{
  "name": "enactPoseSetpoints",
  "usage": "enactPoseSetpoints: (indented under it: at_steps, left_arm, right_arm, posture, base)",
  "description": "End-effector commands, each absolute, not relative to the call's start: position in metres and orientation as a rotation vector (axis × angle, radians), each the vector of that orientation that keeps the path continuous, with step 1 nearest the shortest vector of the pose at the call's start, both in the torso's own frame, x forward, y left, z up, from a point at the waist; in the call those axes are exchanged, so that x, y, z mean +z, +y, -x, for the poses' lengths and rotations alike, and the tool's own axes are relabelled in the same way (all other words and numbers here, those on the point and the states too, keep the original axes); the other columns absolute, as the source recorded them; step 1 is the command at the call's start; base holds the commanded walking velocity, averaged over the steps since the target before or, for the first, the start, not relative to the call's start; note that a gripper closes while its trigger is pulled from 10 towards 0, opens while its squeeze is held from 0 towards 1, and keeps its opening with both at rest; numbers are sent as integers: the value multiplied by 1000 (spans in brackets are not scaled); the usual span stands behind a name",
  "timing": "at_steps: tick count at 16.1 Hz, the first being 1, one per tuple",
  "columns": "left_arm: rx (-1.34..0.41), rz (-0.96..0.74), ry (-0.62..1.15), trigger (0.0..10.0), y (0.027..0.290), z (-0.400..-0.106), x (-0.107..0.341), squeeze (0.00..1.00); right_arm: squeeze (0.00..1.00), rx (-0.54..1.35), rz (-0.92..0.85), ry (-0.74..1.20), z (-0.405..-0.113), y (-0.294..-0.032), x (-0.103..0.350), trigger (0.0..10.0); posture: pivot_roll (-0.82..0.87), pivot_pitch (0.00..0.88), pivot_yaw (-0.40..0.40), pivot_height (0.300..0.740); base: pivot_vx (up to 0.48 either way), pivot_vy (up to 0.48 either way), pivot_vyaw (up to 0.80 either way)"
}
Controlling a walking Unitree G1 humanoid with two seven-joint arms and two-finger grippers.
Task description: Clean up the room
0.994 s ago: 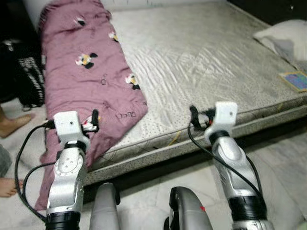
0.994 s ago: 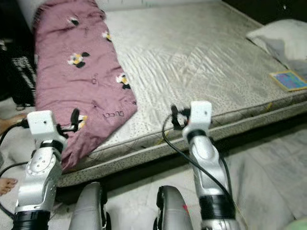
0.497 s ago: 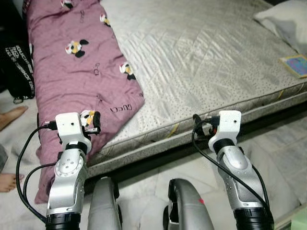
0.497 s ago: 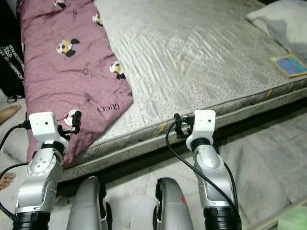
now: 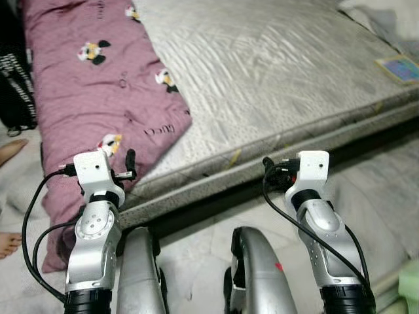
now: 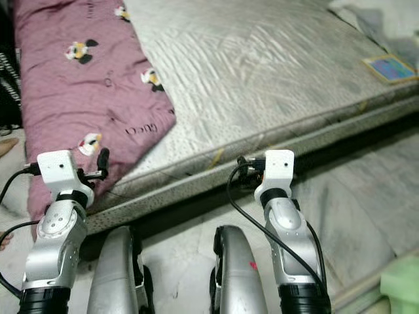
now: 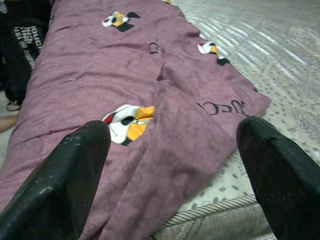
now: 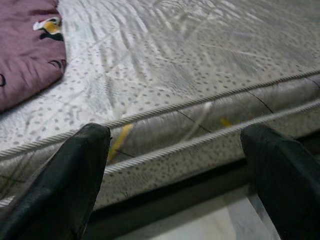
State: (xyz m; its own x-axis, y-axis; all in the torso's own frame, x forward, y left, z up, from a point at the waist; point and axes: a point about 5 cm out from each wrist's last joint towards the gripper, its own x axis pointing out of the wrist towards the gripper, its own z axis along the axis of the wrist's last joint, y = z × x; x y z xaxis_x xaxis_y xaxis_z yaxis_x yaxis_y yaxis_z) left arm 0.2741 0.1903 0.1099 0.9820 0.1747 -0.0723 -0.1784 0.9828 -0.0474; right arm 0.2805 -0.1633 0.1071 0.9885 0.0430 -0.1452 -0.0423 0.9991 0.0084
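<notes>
A purple blanket (image 5: pixel 91 85) printed with cartoon mice lies along the left side of a bare grey mattress (image 5: pixel 275 72). Its lower end hangs over the mattress edge to the floor. My left gripper (image 7: pixel 173 127) is open and held just short of the blanket's hanging corner, with nothing between its fingers. In the head view its black fingers (image 5: pixel 129 160) appear against the blanket near the mattress edge. My right gripper (image 8: pixel 175 132) is open too and faces the piped side of the mattress (image 8: pixel 190 125), a little short of it.
A colourful book (image 5: pixel 398 66) lies near the mattress's right edge, with a pale pillow (image 6: pixel 366 16) behind it. A black bag (image 5: pixel 14 85) stands left of the blanket. A person's bare feet (image 5: pixel 8 243) are on the left. Grey marble tiles cover the floor on the right.
The view has closed in on the bed and tilted down, so the camera has moved. Both arms have moved down and both grippers stay open.
</notes>
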Motion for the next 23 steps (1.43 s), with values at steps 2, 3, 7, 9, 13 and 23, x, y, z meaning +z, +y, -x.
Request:
enactPoseSetpoints:
  at_steps: [2,3,7,9,13,23]
  left_arm:
    - [155,73,48,10000,192,-276,115,0]
    - [157,69,46,10000,192,-276,115,0]
    - [142,68,37,10000,192,-277,116,0]
    - [132,67,30,10000,192,-279,118,0]
    - [138,70,30,10000,193,-282,119,0]
    - [132,80,31,10000,189,-282,116,0]
  right_arm:
    - [0,80,2,139,-281,-160,110,10000]
    - [0,96,8,133,-282,-158,111,10000]
    - [0,102,4,126,-283,-156,112,10000]
    - [0,92,0,122,-285,-158,113,10000]
    - [0,85,0,125,-287,-159,112,10000]
    - [0,94,9,126,-288,-159,112,10000]
  posture:
    - [-126,167,-19,559]
    - [-125,166,-19,559]
    - [-124,157,-12,559]
    - [-125,164,-11,559]
    - [-128,161,-9,559]
    - [-131,150,-9,559]
  base:
    - [0,0,0]
    - [0,0,0]
    - [63,0,306]
    - [291,0,0]
    - [298,0,0]
    - [367,0,0]
